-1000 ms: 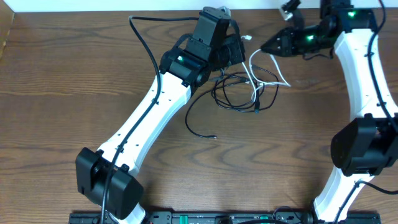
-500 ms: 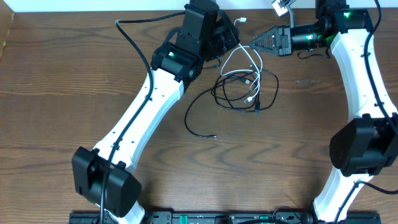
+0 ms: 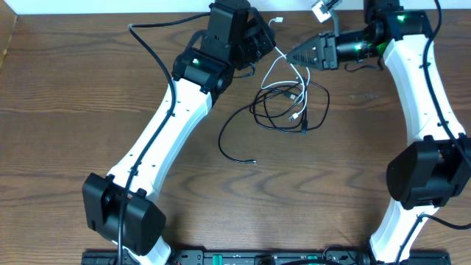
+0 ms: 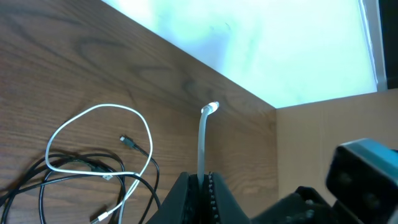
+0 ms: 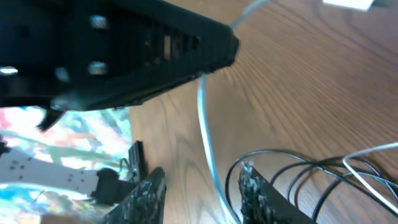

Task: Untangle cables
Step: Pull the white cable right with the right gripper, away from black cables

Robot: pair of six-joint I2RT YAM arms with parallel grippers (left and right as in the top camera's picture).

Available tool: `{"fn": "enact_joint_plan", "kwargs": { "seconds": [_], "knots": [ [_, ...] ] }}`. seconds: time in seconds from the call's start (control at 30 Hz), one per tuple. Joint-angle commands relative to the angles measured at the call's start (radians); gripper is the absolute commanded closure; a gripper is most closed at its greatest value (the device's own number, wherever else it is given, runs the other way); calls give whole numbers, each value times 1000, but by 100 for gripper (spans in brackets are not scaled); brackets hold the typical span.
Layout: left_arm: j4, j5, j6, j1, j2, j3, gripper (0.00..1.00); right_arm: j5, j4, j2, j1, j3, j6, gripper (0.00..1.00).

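Leftward, toward the far edge of the counter (image 3: pixel 73 88), the left hand (image 4: pixel 200 180) has drawn, pinching the white cable (image 4: pixel 203 134) near its plug, seemingly to pull it out of the black cables (image 3: pixel 283 110) lying mid-counter, while the right hand (image 5: pixel 200 186) has spread so it slides through.

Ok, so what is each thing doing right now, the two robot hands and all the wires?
left gripper: shut, pinching one end of the white cable.
right gripper: open, with the white cable running loose between its jaws.
white cable: one end lifted, the rest looped on the table, mixed in with the black ones.
black cables: lying coiled on the table, not untangled yet.
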Motion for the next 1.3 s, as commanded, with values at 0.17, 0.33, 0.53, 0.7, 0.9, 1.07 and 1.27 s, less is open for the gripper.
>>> {"fn": "enact_joint_plan", "kwargs": {
  "seconds": [0.17, 0.33, 0.53, 0.7, 0.9, 1.07, 1.27],
  "knots": [
    [2, 13, 2, 7, 12, 7, 93, 414, 17, -7, 80, -68, -21, 66],
    [1, 16, 2, 18, 12, 7, 93, 460, 65, -7, 77, -147, -3, 66],
    [-18, 16, 2, 38, 12, 7, 93, 472, 72, -7, 63, -184, 2, 82],
    [-36, 16, 2, 54, 12, 7, 93, 466, 111, -8, 57, -183, 46, 99],
    [-94, 0, 2, 62, 12, 7, 67, 462, 170, -37, 11, -111, 194, 99],
    [-179, -68, 2, 61, 12, 7, 23, 462, 156, -84, -100, 75, 420, 99],
    [-233, -82, 102, 60, 12, 7, 21, 473, 115, -135, -243, 246, 579, 99]
  ]
}}
